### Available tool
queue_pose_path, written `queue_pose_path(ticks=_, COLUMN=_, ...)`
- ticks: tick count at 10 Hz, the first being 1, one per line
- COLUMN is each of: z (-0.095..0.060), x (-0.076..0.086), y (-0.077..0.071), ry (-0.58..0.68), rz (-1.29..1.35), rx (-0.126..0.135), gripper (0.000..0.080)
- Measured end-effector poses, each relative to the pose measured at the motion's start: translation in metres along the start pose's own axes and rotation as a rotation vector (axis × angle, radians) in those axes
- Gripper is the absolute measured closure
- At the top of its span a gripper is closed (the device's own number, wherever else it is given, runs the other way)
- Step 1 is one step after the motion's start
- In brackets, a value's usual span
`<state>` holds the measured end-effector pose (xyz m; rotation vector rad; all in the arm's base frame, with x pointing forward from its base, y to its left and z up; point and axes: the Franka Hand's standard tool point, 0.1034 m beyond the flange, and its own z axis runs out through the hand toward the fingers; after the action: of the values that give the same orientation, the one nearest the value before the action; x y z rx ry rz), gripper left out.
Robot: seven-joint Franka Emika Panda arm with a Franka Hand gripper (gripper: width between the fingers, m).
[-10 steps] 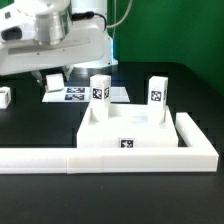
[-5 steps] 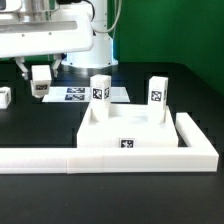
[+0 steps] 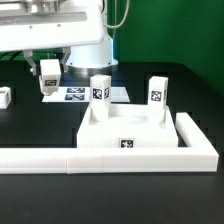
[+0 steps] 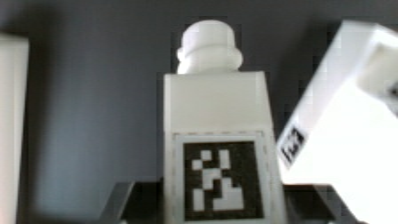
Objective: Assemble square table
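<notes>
The square table slab (image 3: 130, 137) lies inside the corner of the rail, tag on its front side. Two white tagged legs stand upright in its far sockets, one at the exterior view's left (image 3: 100, 90) and one at its right (image 3: 158, 92). My gripper (image 3: 48, 66) is shut on a third leg (image 3: 48, 76) and holds it above the table to the left of the slab. In the wrist view this leg (image 4: 217, 110) sits between my fingers, my gripper (image 4: 217, 205) closed on its tagged end, its round peg pointing away. Another leg block (image 3: 5, 96) lies at the far left.
The long white L-shaped rail (image 3: 60, 160) runs along the front and up the exterior view's right side. The marker board (image 3: 88, 95) lies behind the slab and the held leg. In the wrist view a white tagged part (image 4: 347, 95) is close beside the held leg.
The leg has come up off the table in my gripper. It swung to the exterior view's left, then back right and a little higher. The arm has turned with it.
</notes>
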<state>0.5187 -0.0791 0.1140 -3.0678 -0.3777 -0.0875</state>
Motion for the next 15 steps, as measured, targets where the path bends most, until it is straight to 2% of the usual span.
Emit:
queue_pose_path(ticks=1, z=-0.006, x=0.018, y=-0.012, ry=0.026, rz=-0.018, rx=-0.003, gripper=0.0509)
queue_pose_path(ticks=2, z=-0.009, x=0.028, y=-0.023, ry=0.040, rz=-0.040, rx=-0.003, gripper=0.0509)
queue_pose_path(ticks=6, z=-0.006, x=0.025, y=-0.021, ry=0.034, rz=-0.042, rx=-0.002, gripper=0.0509)
queue_pose_path(ticks=8, z=-0.005, x=0.027, y=-0.027, ry=0.034, rz=-0.045, rx=0.004, gripper=0.0509)
queue_pose_path(ticks=12, z=-0.010, x=0.074, y=-0.065, ry=0.073, rz=-0.048, rx=0.022, gripper=0.0509)
queue_pose_path(ticks=14, z=0.001, x=0.088, y=-0.083, ry=0.121, rz=-0.084, rx=0.008, gripper=0.0509)
queue_pose_path(ticks=15, z=0.001, x=0.086, y=-0.081, ry=0.115, rz=-0.080, rx=0.010, gripper=0.0509)
